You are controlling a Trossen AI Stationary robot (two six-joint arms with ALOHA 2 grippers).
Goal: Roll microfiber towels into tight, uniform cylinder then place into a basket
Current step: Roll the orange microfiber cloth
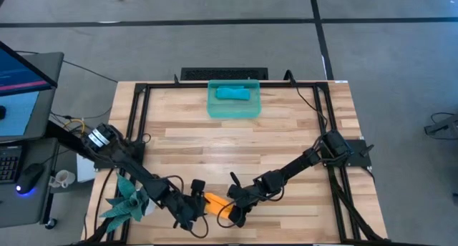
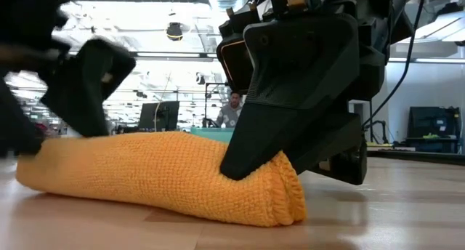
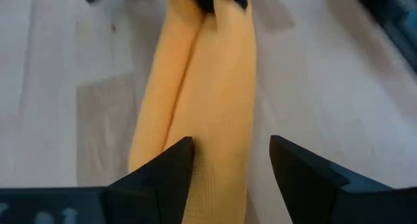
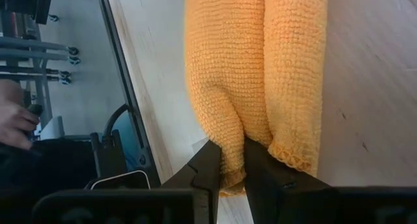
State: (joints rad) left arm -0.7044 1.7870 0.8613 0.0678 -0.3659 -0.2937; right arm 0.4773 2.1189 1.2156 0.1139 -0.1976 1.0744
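The right gripper (image 4: 227, 160) is pinching one end of the rolled bright orange microfiber towel (image 4: 257, 74), its two dark fingers (image 4: 203, 168) pressed into a fold of the knitted cloth near the roll's edge. In the low view this gripper (image 2: 251, 166) comes down from above onto the right end of the orange roll (image 2: 160, 174), which lies flat on the pale wooden table (image 2: 378, 206). The left gripper (image 3: 231, 155) has its fingers spread wide, one on each side of the roll's other end (image 3: 215, 87), not closed on it.

From above, both grippers meet at the near edge of the table (image 1: 236, 139), a little left of centre, the left gripper (image 1: 195, 203) on the left of the orange towel (image 1: 217, 203) and the right gripper (image 1: 236, 202) on its right. A teal spiky plant figure (image 1: 127, 202) stands near the table's near left corner, beside the left arm.

At the far edge of the table, about centre, sits the small rectangular translucent teal-green plastic basket (image 1: 215, 106), well apart from the grippers. The teal-blue microfiber towel (image 1: 234, 94) lies rolled inside it.

Beyond the table, a person (image 2: 232, 108) shows in the room.
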